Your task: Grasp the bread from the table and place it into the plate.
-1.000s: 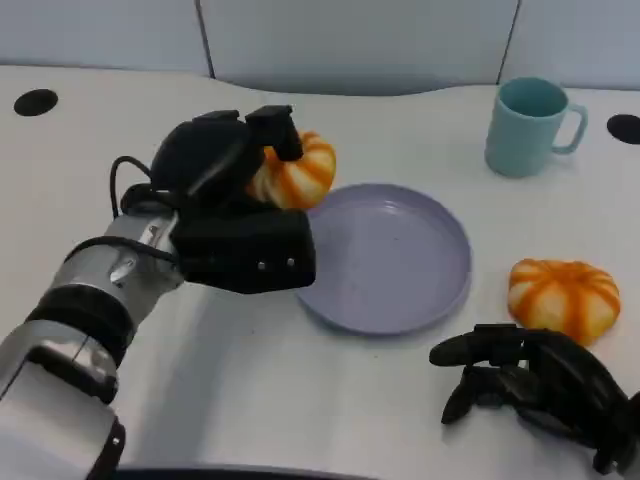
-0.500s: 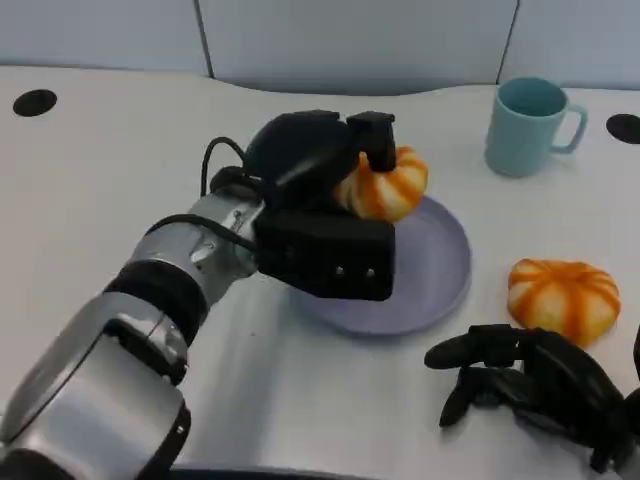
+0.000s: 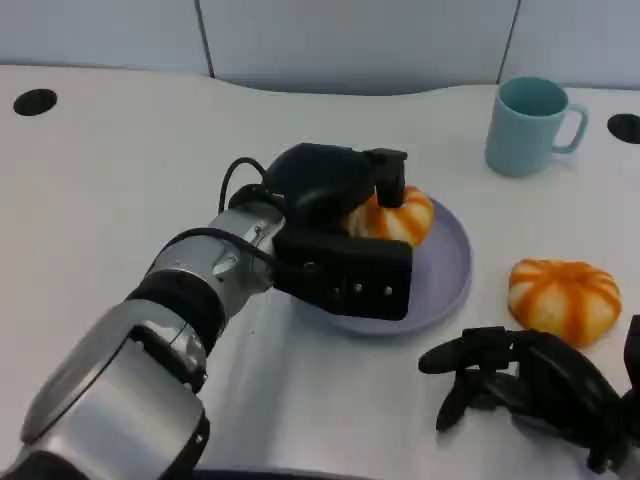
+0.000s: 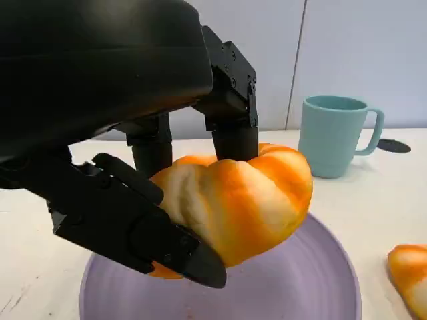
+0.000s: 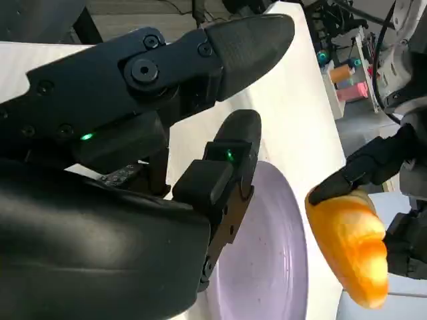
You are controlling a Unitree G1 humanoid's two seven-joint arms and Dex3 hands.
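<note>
My left hand [image 3: 335,215] grips an orange-and-white striped bread [image 3: 398,217] and holds it low over the lavender plate [image 3: 446,268]. In the left wrist view the bread [image 4: 240,200] is pinched between black fingers [image 4: 230,117] just above the plate [image 4: 300,280]. A second striped bread [image 3: 563,297] lies on the table right of the plate. My right hand [image 3: 530,388] rests on the table near the front edge, just in front of that second bread, fingers curled with nothing in them. The right wrist view shows the held bread [image 5: 350,250] over the plate [image 5: 267,260].
A teal mug [image 3: 530,125] stands at the back right, beyond the plate. Two dark round holes [image 3: 36,101] sit in the white table at the far left and far right. A grey wall panel runs along the back edge.
My left arm carried the bread rightward from the plate's left rim to above the plate, then lowered it slightly. The right hand stayed almost still.
</note>
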